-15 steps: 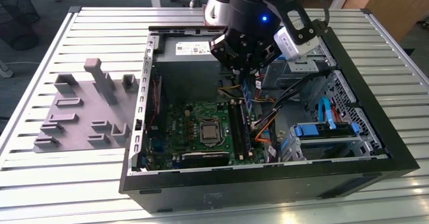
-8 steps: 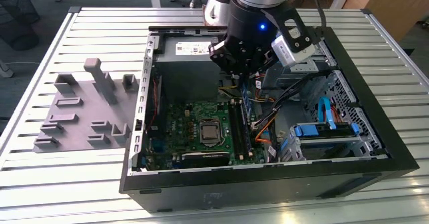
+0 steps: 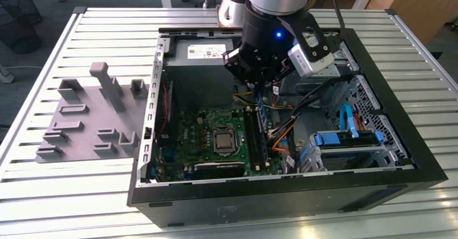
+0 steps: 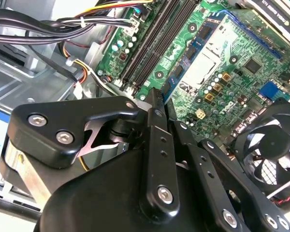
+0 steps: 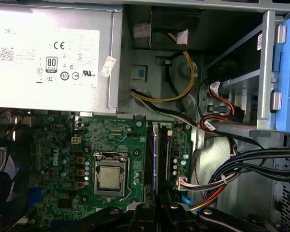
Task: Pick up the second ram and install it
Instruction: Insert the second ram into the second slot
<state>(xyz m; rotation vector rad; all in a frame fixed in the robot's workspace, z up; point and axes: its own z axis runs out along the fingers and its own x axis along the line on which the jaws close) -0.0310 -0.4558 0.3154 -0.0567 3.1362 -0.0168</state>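
Currently listed, as things stand:

- Gripper [image 3: 261, 86]: hangs on the arm inside the open computer case [image 3: 286, 188], over the memory side of the motherboard [image 3: 207, 137]. Its fingers [image 4: 155, 104] stand drawn close together, and they appear clamped on a thin board held on edge. The contact itself is hidden behind the finger links.
- Second ram [image 3: 266, 116]: a narrow blue-green stick running down from the gripper. In the first wrist view it is seen edge-on [image 5: 157, 154] as a thin bluish strip lying lengthwise along the slots. It is probably held that way so its lower edge lines up with a slot. Whether it touches the slot or sits just above it cannot be told.
- Memory slots [image 5: 149, 159]: long, black and parallel, just beside the processor socket [image 5: 108, 176]. Whether a neighbouring slot is already filled cannot be told.
- Power supply [image 5: 48, 53]: a grey box at the far end of the case, well apart from the work.
- Cable bundle [image 5: 251, 164]: black and coloured leads lie to the side of the slots, near the gripper's path but not across the slots.
- Blue drive-bay clips [image 3: 336, 138]: on the exterior view's right, not involved.
- Grey holder tray [image 3: 93, 116]: on the slatted surface [image 3: 72, 196] outside the case. It is likely the parts stand, and no stick can be made out in it.
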